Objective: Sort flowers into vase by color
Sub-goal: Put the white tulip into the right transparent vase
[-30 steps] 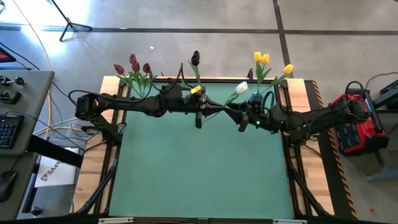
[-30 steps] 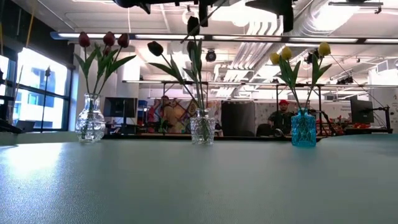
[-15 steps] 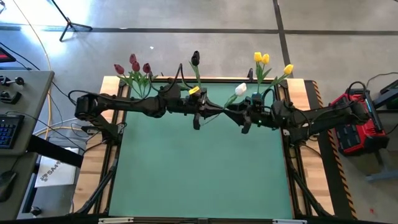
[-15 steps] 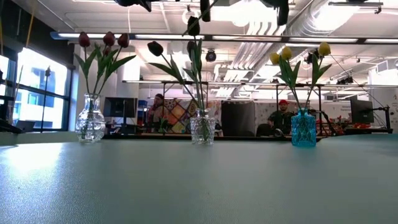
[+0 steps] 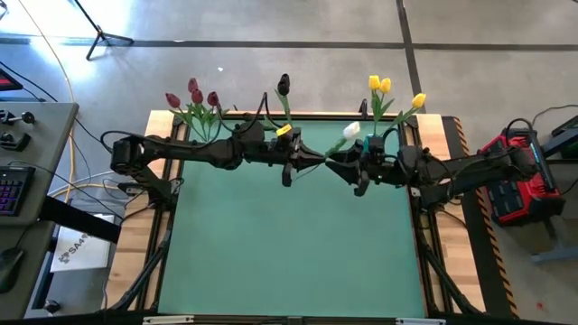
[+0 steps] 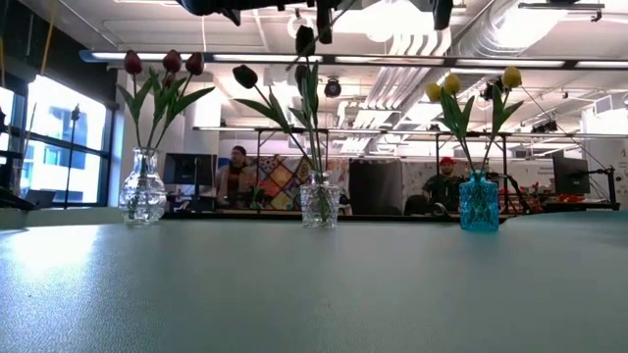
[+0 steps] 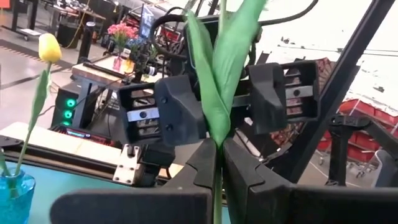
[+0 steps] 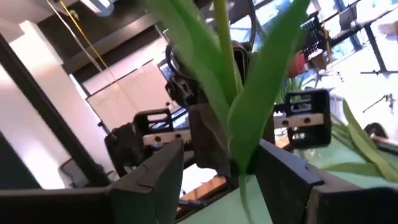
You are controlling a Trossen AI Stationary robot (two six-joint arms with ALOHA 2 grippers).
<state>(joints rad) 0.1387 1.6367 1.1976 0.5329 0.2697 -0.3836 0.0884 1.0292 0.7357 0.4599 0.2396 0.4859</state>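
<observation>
- Midair, over the table's far middle, the left gripper is clamped on the stem of a white tulip and offers it to the right gripper.
- Its fingers stand apart on either side of the stem and leaves, not yet pinching.
- Best to close on bare stem just beside the left grip, not on the broad leaves, which would slip or crease.
- Left should let go only once the right pinch looks firm; otherwise the flower drops.
- Three vases wait along the far edge: red tulips, black, yellow.
- No vase shows white heads, so where this one goes I cannot tell.
</observation>
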